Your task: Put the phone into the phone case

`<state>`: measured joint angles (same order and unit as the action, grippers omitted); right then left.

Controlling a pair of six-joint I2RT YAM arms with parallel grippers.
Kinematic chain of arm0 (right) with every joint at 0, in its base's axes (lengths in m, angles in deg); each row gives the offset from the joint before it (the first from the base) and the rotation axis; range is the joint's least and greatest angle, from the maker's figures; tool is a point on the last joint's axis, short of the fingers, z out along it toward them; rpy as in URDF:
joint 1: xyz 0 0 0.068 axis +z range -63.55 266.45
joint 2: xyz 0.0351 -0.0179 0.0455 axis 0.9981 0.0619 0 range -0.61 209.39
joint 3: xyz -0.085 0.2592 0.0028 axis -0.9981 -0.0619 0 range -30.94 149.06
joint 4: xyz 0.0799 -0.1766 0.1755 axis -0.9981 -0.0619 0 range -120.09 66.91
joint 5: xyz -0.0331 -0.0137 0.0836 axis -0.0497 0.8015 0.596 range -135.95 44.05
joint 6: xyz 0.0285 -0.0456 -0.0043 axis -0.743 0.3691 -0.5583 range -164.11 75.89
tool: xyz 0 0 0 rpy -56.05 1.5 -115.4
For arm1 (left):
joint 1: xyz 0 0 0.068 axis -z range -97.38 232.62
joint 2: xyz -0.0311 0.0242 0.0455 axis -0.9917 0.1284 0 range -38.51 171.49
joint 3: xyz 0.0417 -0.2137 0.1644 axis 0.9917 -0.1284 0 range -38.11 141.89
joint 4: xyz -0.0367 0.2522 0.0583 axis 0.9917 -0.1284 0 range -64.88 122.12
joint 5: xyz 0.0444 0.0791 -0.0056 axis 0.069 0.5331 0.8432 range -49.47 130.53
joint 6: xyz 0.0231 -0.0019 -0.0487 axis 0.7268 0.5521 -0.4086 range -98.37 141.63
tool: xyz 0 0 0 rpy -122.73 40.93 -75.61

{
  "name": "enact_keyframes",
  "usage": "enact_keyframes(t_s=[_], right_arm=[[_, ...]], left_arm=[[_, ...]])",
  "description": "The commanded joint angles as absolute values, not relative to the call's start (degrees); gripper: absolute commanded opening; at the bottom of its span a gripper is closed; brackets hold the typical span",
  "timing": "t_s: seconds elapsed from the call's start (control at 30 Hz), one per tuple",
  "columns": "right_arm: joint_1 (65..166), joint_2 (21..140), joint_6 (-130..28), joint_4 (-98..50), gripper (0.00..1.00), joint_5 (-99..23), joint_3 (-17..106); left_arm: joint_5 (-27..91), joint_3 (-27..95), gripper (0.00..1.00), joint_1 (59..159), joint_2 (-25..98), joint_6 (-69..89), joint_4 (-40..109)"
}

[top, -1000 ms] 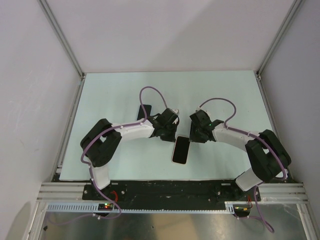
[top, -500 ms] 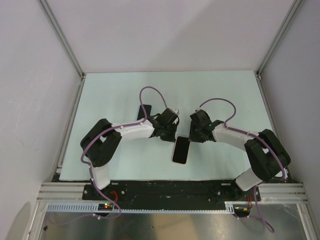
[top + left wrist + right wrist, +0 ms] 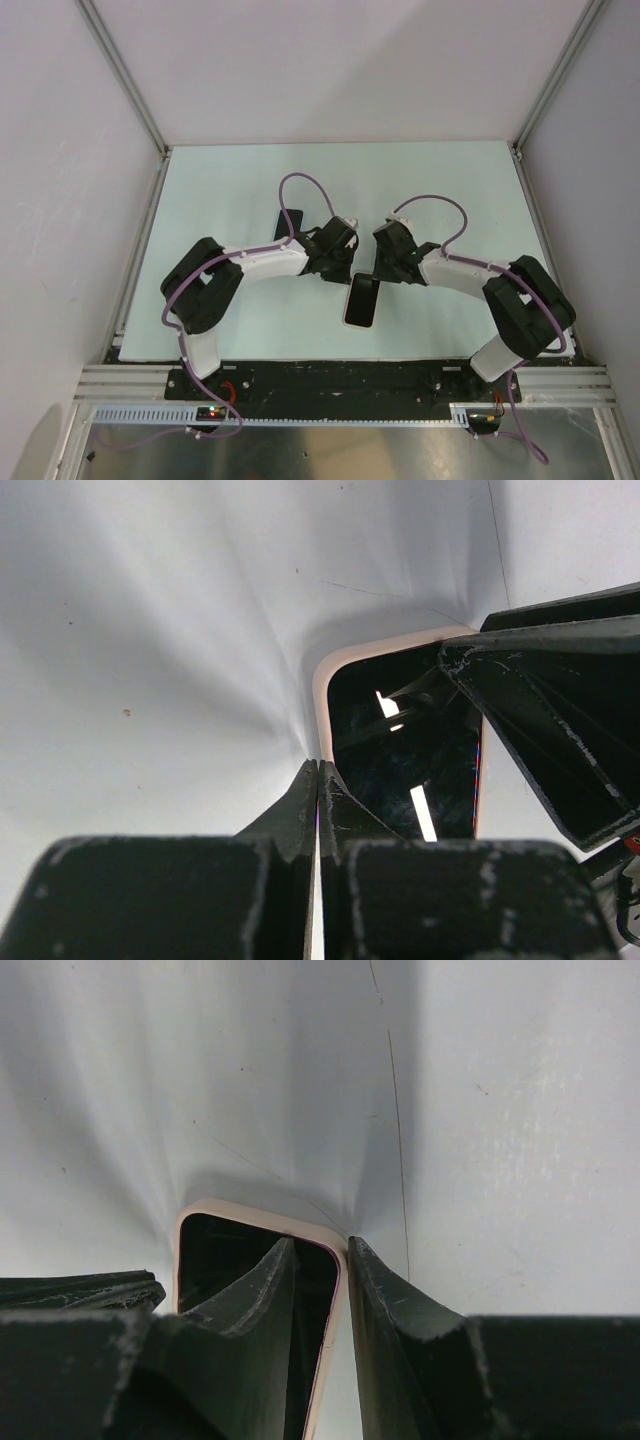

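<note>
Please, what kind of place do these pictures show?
Probably a laboratory test cell: plain white walls in aluminium framing, a pale table, a left arm and right arm bolted to a black rail.

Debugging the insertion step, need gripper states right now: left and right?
Left gripper: closed, fingers together, holding nothing.
Right gripper: open, fingers astride the rim of the phone, no grip evident.

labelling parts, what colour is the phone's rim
pale pinkish beige around the phone; clearest from right wrist
</note>
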<state>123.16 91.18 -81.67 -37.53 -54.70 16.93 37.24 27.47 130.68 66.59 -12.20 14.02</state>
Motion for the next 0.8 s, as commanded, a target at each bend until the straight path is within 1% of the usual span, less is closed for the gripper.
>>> enact_keyframes(t_s=[0.0, 0.27, 0.53, 0.63, 0.77], right_arm=[[123.84, 94.77, -81.89, -42.28, 0.30, -57.18, 10.02], [122.11, 89.57, -82.12, -40.79, 0.31, -54.50, 5.98], [125.39, 88.59, -84.89, -41.82, 0.30, -54.91, 5.04], [126.13, 89.60, -86.24, -41.39, 0.29, -55.01, 4.37], [126.16, 90.72, -87.54, -40.43, 0.24, -54.70, 2.98]], left_arm=[[37.06, 28.99, 0.00, 130.92, 65.70, -10.74, 14.85], [36.93, 29.25, 0.00, 130.92, 65.81, -10.88, 14.70], [37.03, 29.00, 0.00, 130.90, 65.34, -11.01, 14.50], [36.88, 29.03, 0.00, 130.96, 65.44, -11.04, 14.49], [36.95, 28.97, 0.00, 131.01, 65.07, -10.92, 14.45]])
